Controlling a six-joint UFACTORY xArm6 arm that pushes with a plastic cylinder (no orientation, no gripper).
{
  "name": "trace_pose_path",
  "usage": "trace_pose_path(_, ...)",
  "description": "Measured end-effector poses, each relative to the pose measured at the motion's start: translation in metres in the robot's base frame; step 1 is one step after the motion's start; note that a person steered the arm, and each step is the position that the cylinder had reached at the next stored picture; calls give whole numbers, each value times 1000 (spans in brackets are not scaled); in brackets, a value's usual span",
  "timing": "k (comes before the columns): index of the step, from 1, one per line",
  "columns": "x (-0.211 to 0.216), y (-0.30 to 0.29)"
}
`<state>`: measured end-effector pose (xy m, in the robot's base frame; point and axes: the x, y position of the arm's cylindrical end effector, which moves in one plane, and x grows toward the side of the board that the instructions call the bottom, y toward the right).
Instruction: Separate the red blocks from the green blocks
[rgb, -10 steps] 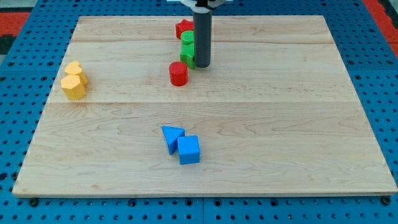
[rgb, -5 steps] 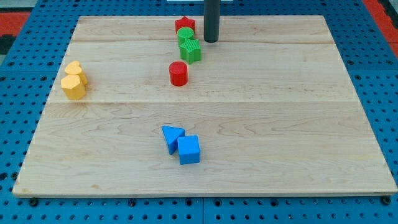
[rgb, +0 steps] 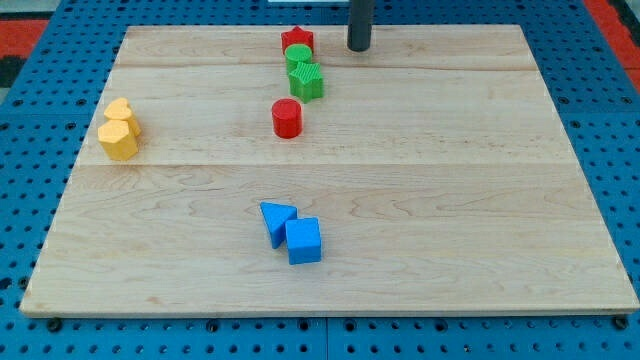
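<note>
Red star block (rgb: 297, 40): set at the view's top, touching green blocks (rgb: 303, 72) below it.
Red cylinder (rgb: 287, 118): placed apart, below the star.
Tip (rgb: 359, 48): seen right of the star, touching nothing.
Claw: none fitted; state cannot be told.

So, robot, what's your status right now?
My tip at top, right of red star. Star touching green blocks. Red cylinder apart, below. Nothing blocking.

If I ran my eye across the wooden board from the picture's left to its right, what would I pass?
The two yellow blocks, touching, then the blue triangular block, the red cylinder, the blue cube, and last my tip near the top edge. The red star and green blocks overlap those, so I omit them.
</note>
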<state>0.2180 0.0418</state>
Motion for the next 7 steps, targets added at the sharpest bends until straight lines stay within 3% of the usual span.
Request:
trace_pose_path(2,-11,-118)
trace_pose_path(3,15,-138)
trace_pose_path(4,25,-130)
trace_pose_path(7,-5,-135)
